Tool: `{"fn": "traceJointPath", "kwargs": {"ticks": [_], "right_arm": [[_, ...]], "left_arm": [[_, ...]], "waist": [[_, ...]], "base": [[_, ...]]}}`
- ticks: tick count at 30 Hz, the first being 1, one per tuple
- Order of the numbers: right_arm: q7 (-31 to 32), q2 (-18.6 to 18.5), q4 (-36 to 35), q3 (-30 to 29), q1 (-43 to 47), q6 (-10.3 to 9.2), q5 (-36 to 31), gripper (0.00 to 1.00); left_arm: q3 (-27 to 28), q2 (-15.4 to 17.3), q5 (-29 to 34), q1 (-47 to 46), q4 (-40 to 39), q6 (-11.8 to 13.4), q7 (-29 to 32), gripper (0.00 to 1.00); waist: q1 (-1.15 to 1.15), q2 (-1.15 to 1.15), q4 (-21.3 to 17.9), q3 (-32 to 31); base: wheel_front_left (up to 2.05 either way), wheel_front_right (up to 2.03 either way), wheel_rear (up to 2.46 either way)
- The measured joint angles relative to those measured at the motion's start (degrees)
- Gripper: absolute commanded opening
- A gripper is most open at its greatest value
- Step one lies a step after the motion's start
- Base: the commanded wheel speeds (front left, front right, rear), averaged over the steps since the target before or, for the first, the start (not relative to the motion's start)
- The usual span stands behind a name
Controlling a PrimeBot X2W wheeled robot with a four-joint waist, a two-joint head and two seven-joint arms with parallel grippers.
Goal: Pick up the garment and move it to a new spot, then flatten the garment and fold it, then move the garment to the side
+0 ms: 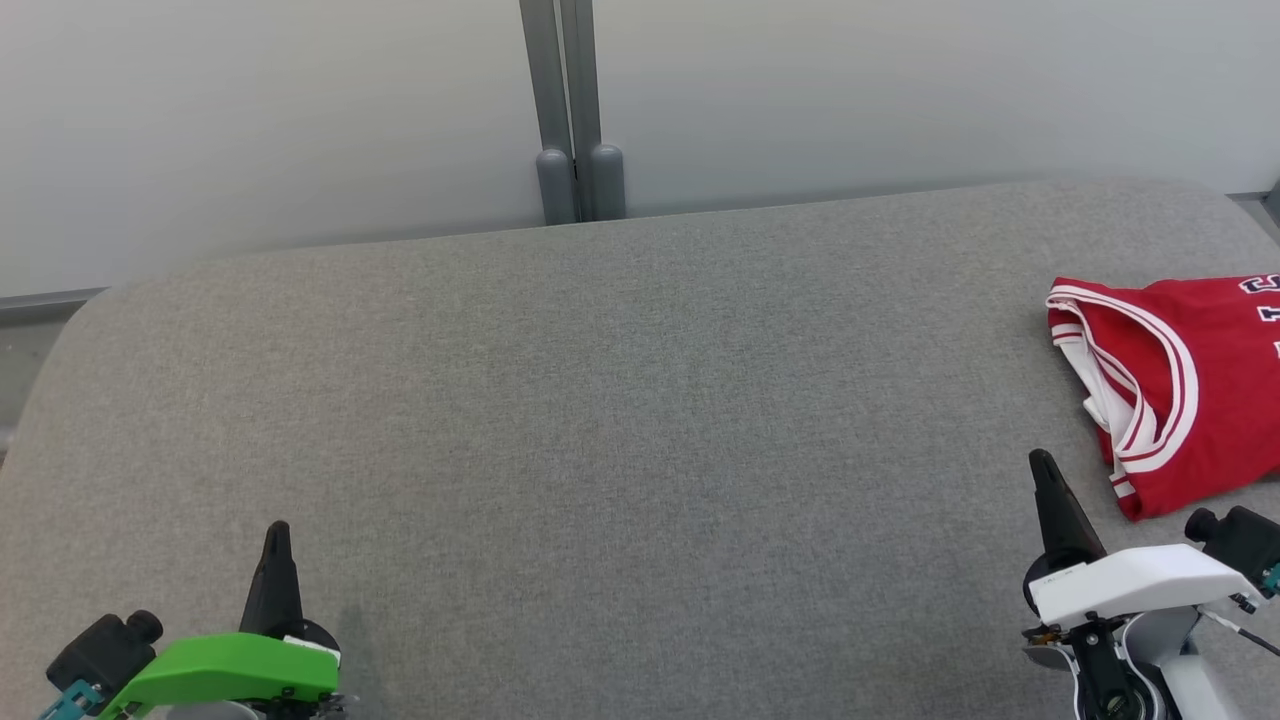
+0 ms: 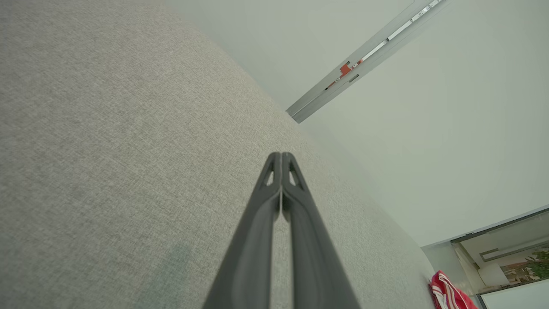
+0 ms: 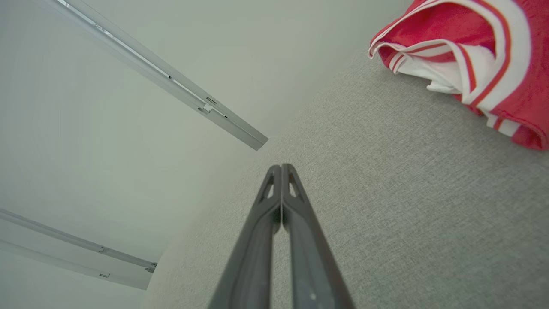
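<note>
Both jaws closed, empty — garment point(image 1: 1190, 385) just beside the right pair.

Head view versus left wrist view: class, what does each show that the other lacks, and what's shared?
Head view adds: the shut right gripper and its white housing, plus a green housing. Left wrist view adds: a red label on the grey wall rail, and green foliage. Shared: grey woven fabric surface, red jersey with white trim, shut left gripper.
</note>
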Motion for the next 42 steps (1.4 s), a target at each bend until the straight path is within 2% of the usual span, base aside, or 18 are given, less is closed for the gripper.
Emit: {"fn": "traceJointPath", "kwargs": {"ticks": [18, 42], "right_arm": [[3.23, 0.93, 0.02, -1.70, -0.44, -0.01, 11.01, 0.00], [6.51, 1.87, 0.03, -3.57, -1.23, -0.01, 23.25, 0.00]], "left_arm": [[0.85, -0.09, -11.79, -1.12, -0.77, -0.45, 3.02, 0.00], [1.91, -0.14, -24.17, -2.32, -1.48, -0.75, 6.41, 0.00]], "waist": [[0.00, 0.00, 0.21, 0.14], [0.00, 0.00, 0.49, 0.32]], "base": [[0.00, 0.00, 0.00], [0.00, 0.00, 0.00]]}}
